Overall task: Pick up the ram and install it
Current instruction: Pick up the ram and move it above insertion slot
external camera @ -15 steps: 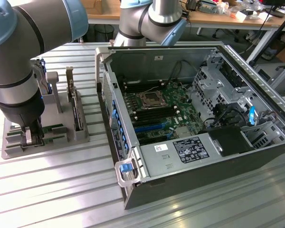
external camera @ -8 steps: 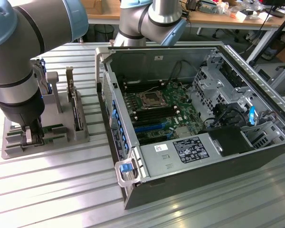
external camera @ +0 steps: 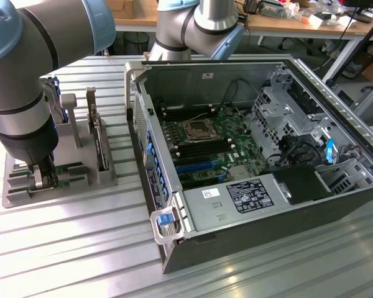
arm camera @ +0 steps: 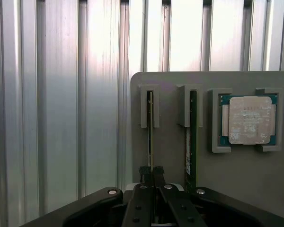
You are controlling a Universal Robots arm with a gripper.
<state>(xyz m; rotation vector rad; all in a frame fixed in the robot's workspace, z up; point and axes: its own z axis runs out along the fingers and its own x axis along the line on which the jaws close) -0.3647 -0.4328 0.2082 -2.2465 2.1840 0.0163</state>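
The ram (arm camera: 150, 127) is a thin green stick standing on edge in a slot of the grey holder (arm camera: 170, 142). My gripper (arm camera: 151, 171) reaches down over its middle, and the two black fingers (arm camera: 143, 176) are pressed together on the stick. In the exterior view the gripper (external camera: 45, 179) is low over the grey holder (external camera: 15, 194), at the exterior view's left of the open computer case (external camera: 311, 81). The motherboard's empty memory slots (external camera: 202, 148) lie beside the processor socket.
A second green stick (arm camera: 191, 132) stands in the neighbouring slot, and a square silver processor chip (arm camera: 248, 120) sits in its own pocket. A wider card (external camera: 101, 146) stands upright on the holder. The ribbed metal table (external camera: 81, 248) surrounds everything.
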